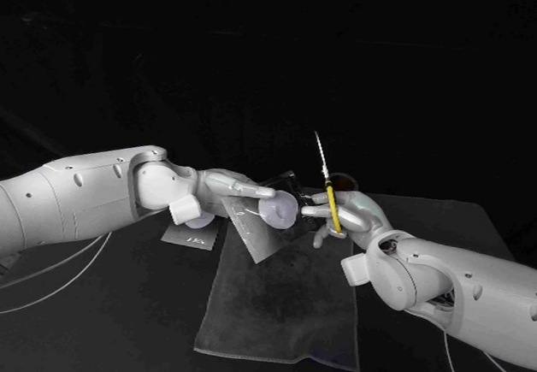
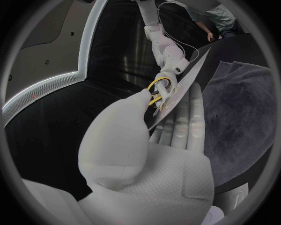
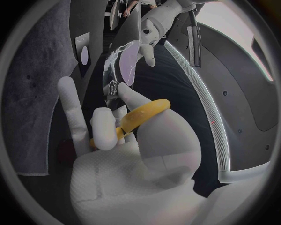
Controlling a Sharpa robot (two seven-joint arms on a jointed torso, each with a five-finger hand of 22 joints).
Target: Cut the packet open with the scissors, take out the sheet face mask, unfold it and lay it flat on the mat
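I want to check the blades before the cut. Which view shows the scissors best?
The head view: the scissors stand whole, blades pointing up, yellow handles in the right hand. The right wrist view shows a yellow handle loop on that hand; the left wrist view shows the yellow handles beside the packet.

Over the mat's (image 1: 284, 316) far end: left hand (image 1: 237, 188) holds the packet (image 1: 256, 228), tilted. Right hand (image 1: 347, 213) just beside it grips the scissors (image 1: 328, 186) (yellow handles, blades pointing up). Small grey card (image 1: 197, 239) lies off the mat's left edge.
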